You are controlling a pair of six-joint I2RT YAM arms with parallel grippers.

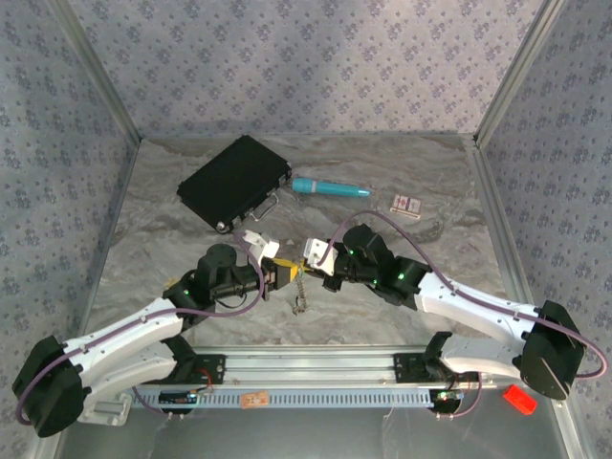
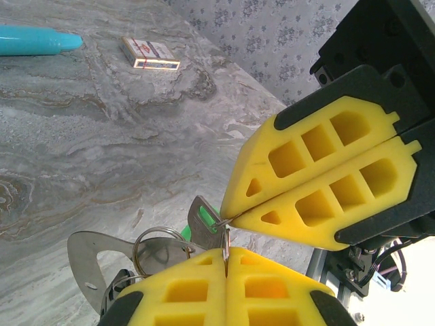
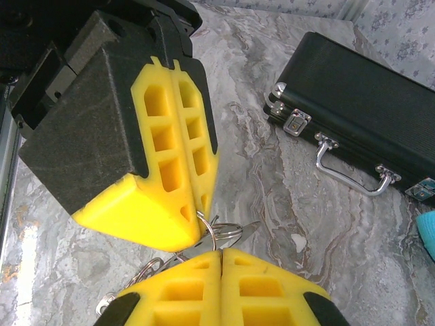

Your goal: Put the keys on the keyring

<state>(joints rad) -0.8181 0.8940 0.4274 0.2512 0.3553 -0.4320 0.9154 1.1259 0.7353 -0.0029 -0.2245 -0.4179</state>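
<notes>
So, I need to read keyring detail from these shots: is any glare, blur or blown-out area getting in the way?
Top external: even, soft light, but the keyring is too small to resolve. Left wrist: it looks fairly sharp, though the lower-right corner is blown out white. Right wrist: bright glare on the table at left, and a glint on the black case's handle.

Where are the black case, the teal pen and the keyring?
black case (image 1: 234, 180): top external view, middle of its lid.
teal pen (image 1: 330, 187): top external view, mid-barrel.
keyring (image 2: 160, 229): left wrist view, top arc of the round wire loop.
</notes>
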